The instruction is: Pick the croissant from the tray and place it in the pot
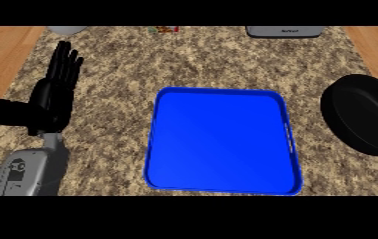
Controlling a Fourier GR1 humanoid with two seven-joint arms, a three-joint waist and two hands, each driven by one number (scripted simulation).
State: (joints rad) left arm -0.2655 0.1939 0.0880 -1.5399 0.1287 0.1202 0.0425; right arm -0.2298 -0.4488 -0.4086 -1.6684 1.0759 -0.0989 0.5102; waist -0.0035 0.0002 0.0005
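Observation:
A blue tray (221, 183) lies in the middle of the granite counter, and I see nothing on it. A black pot (354, 115) sits at the right edge, partly cut off by the view. No croissant shows anywhere. My left hand (59, 83) rests at the left with its fingers straight and pointing up, holding nothing. My right hand does not appear in the head view.
A grey appliance (284, 31) stands at the back right. A pale round object (68, 30) sits at the back left, and a small red and green item (164, 29) at the back middle. Wooden floor shows beyond both counter sides.

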